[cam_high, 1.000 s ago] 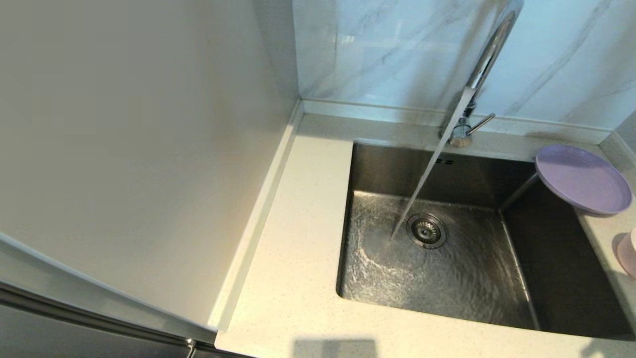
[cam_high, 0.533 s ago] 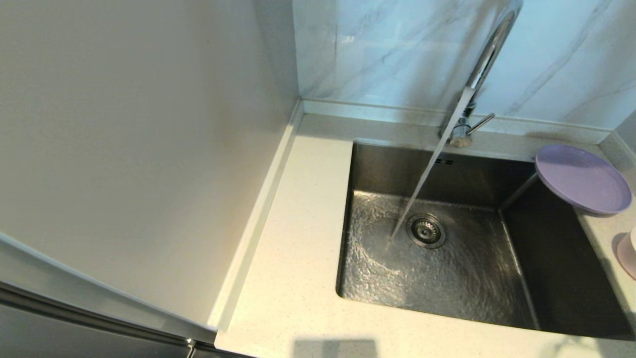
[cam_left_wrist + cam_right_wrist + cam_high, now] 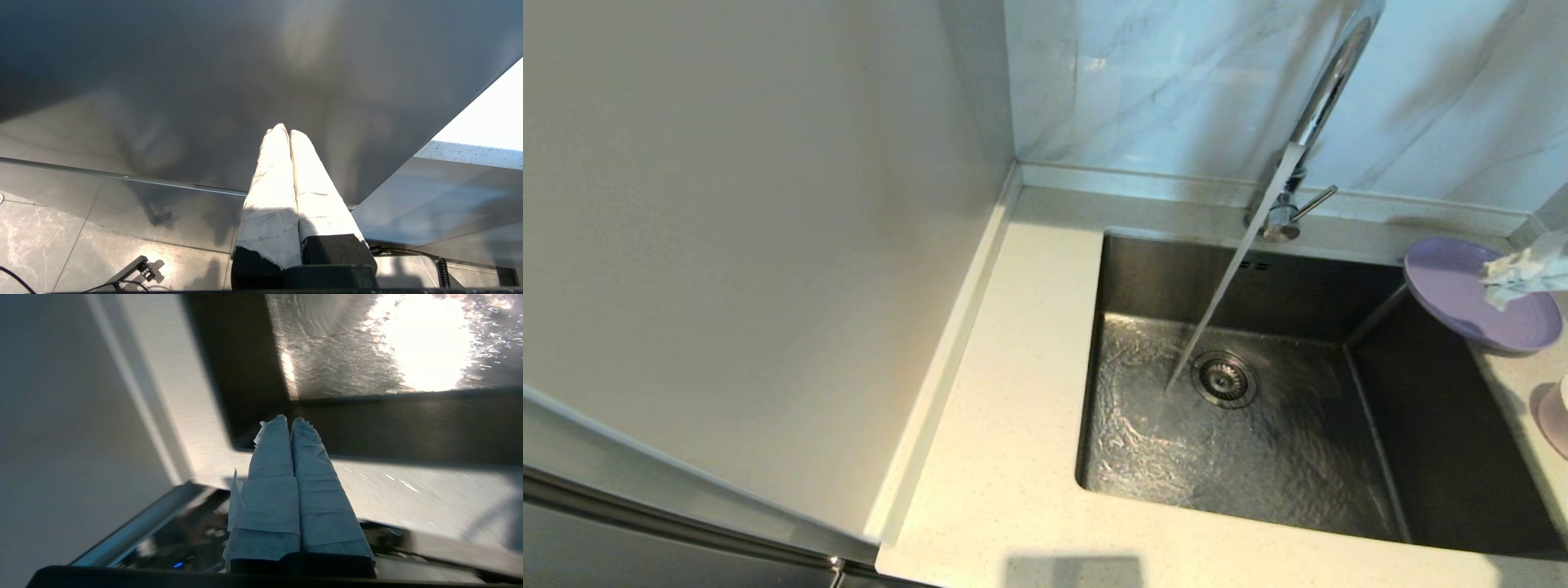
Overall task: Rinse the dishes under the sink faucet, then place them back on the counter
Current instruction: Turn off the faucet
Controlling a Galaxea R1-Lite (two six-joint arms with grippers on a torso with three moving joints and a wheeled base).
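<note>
The right tool (image 3: pixel 1515 282), paper-wrapped fingers pressed together and empty, reaches over the flat round lavender plate (image 3: pixel 1462 298) on the off-white speckled surface (image 3: pixel 1013 425); beyond, the chrome gooseneck faucet (image 3: pixel 1319 106) streams into the steel sink (image 3: pixel 1258 457); the left tool (image 3: pixel 286 134) hangs shut, away.
</note>
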